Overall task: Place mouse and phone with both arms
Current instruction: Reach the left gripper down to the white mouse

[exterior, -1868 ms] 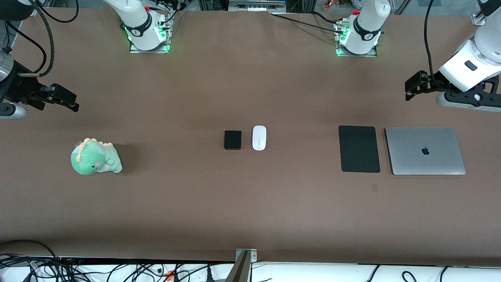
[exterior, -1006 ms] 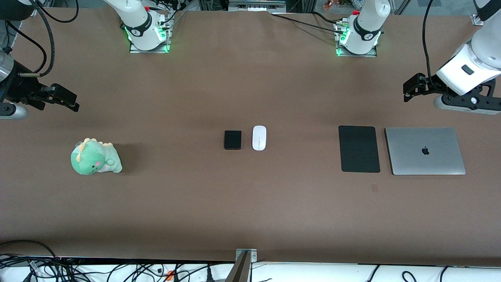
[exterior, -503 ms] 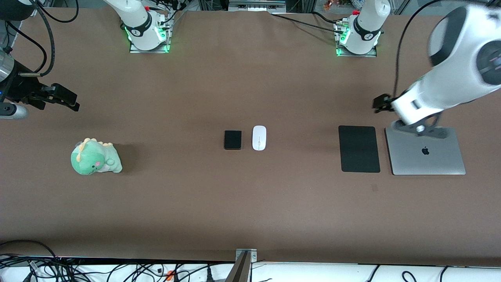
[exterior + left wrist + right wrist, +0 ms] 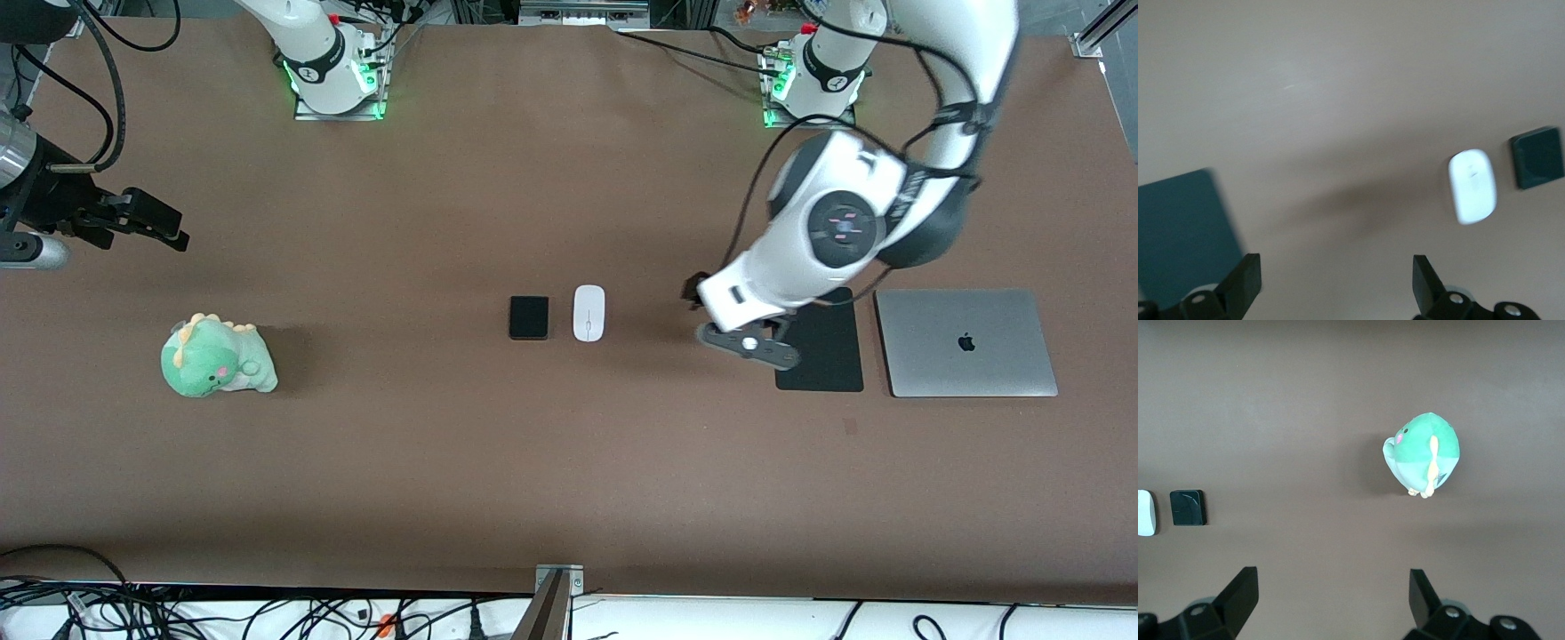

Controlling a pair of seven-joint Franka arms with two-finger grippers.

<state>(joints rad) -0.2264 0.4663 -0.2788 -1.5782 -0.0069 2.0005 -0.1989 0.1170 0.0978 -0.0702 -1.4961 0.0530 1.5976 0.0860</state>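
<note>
Mouse (image 4: 589,313) beside phone (image 4: 529,317), both untouched mid-worktop (image 4: 444,444). Left gripper (image 4: 692,293) has swung in over the mat (image 4: 827,356) edge toward the mouse, jaws wide, empty. Right gripper (image 4: 164,229) waits, jaws wide, empty.

Brown table (image 4: 444,462) under even light, tangled black cables (image 4: 178,613) (on a white floor) along its near edge.

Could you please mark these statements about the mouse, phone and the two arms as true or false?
1. The mouse lies beside the phone on the table. True.
2. The left gripper holds the mouse. False: its jaws are open and empty.
3. The phone rests on the black mat. False: it lies apart on the table.
4. The right gripper is open. True.
5. The laptop is open. False: it is shut.
</note>
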